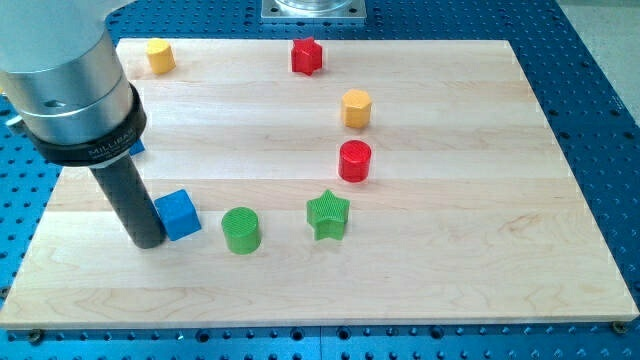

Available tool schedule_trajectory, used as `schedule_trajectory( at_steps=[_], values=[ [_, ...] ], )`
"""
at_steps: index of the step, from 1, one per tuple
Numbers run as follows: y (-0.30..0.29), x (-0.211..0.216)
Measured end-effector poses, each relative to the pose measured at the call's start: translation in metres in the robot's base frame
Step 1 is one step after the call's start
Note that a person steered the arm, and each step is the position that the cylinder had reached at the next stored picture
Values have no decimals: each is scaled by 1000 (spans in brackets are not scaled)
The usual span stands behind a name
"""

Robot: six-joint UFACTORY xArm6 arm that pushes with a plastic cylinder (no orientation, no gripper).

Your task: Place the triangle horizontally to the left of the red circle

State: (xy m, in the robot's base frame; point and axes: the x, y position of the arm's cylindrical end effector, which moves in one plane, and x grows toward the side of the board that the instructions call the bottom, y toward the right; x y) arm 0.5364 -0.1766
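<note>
- The tool is a bare rod with nothing to open, holding nothing; my tip [148, 243] touches the blue plastic cube [179, 213] at its 8 o'clock, probably to push it.
- The red plastic cylinder [355, 160] stands well apart at 2 o'clock on the wooden surface [480, 250].
- No triangle shows plainly; the blue sliver [138, 147] hidden behind the arm may be it.

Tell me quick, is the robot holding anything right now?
No gripper here: the arm ends in a rod, so it holds nothing.
My tip sits on the board, touching the left side of the blue cube.
</note>
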Motion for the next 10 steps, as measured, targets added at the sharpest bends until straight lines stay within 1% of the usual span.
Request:
schedule_trajectory(
  at_steps=[1,3,4,5,6,7,8,9,10],
  values=[
    [-6,-8],
    [-69,-74],
    [-99,-82],
    [-101,-102],
    [-86,-134],
    [-35,-137],
    [-3,-128],
    [27,-148],
    [67,-188]
  ],
)
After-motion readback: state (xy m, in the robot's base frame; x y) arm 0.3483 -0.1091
